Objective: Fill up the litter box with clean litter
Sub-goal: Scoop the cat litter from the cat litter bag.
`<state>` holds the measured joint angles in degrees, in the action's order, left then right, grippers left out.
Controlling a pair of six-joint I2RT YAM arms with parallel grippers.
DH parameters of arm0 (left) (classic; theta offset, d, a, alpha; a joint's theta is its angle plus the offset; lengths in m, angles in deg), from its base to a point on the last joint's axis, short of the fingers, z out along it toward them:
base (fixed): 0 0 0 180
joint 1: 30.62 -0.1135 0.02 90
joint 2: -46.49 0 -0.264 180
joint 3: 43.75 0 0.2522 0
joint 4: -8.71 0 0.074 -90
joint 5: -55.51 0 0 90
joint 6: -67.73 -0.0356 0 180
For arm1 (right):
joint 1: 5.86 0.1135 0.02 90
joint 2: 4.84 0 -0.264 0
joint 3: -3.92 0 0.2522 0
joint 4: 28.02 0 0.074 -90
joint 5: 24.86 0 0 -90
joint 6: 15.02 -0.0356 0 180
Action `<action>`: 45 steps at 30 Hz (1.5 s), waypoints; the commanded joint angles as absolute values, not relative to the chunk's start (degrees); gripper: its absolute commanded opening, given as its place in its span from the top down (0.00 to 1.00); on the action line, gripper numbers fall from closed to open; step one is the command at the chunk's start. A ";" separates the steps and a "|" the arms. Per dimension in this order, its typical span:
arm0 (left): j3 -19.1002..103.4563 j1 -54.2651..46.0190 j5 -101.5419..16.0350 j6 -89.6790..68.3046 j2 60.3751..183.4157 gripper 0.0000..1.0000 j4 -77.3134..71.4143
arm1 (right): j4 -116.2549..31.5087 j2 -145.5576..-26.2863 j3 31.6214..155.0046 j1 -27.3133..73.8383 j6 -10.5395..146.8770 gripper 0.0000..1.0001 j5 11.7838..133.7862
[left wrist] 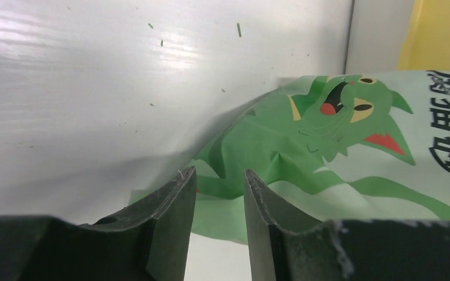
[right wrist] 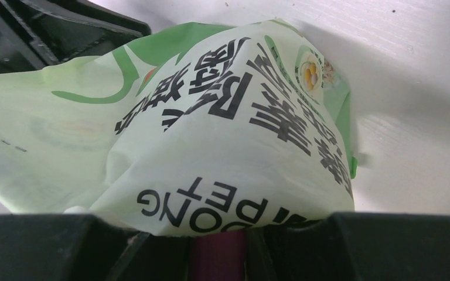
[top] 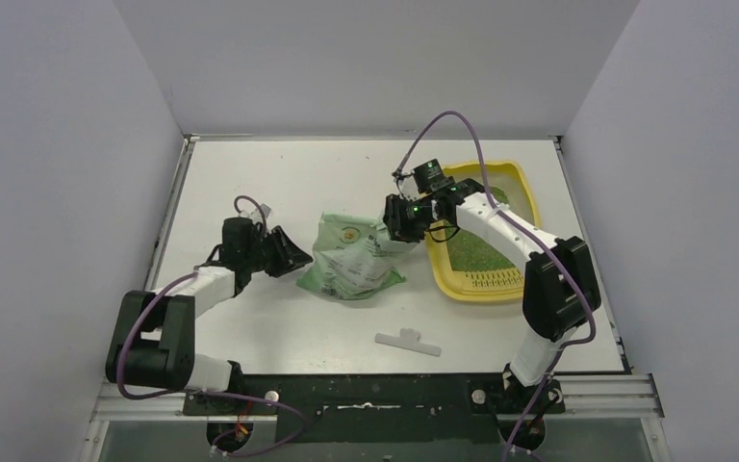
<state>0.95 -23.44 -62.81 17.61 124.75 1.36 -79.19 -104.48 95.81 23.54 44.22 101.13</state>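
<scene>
The yellow litter box (top: 518, 173) sits at the far right of the desk (top: 279, 183), its slotted grille strip (top: 494, 281) at the near end. A patch of bright-green clean litter (top: 471, 252) lies inside it, partly hidden under the right arm. Just left of the box lies a light-green printed litter bag (top: 346, 260), crumpled and slumped on its side, with an arm at either end of it. The right end effector (top: 406, 223) reaches across the box to the bag's far right end. From its wrist camera the jaws are clamped on the bag, with magenta showing in the gap between them. The bag (right wrist: 211, 129) drapes right over the fingers, and their tips are hidden under it. The left end effector (top: 293, 258) is down at the bag's left edge. Its fingers (left wrist: 173, 202) stand a little apart, and a folded green corner of the bag (left wrist: 340, 134), the side with a cartoon cat print (left wrist: 343, 111), shows through the gap just past the tips, not visibly pinched. A few green specks (left wrist: 238, 28) are scattered on the desk beyond. Nearer the arms' bases, between them, a small white plastic piece (top: 407, 342) lies by itself, well apart from the bag.
</scene>
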 commanded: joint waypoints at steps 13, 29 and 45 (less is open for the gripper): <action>-3.58 -16.20 -64.93 26.05 135.63 0.83 18.69 | -71.86 -114.90 92.97 30.77 39.63 1.00 106.05; 1.86 -19.65 -63.07 20.18 126.34 0.73 5.46 | -33.39 -106.28 77.55 26.98 15.68 1.00 115.59; 25.44 -30.29 -83.20 -1.90 111.11 0.38 -15.62 | -9.63 -102.07 68.25 25.08 0.16 1.00 115.44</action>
